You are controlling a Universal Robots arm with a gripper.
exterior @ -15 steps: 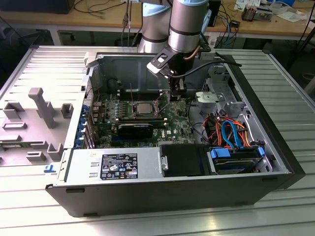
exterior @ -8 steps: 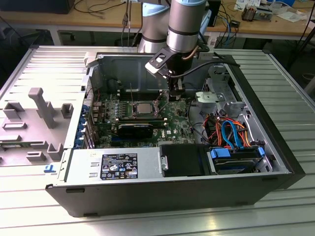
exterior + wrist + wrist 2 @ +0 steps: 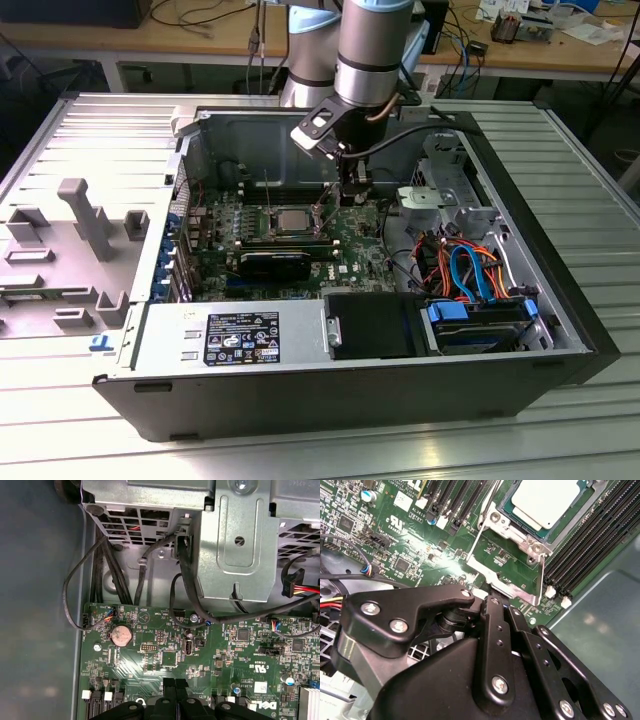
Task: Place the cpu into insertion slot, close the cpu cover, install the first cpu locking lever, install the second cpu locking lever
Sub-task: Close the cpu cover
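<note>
The cpu lies flat in the insertion slot on the green board, silvery top up. The cpu cover stands open at the socket's end near my gripper. Two thin wire levers stand raised beside the socket. In the exterior view my gripper hangs just to the socket's right, low over the board. In both wrist views my gripper has its black fingers together, their tips by the socket's near end. I cannot tell whether they touch a lever.
Long black memory slots run beside the socket. A black part lies in front of it. A metal drive cage and loose cables crowd the exterior view's right. Case walls enclose the board.
</note>
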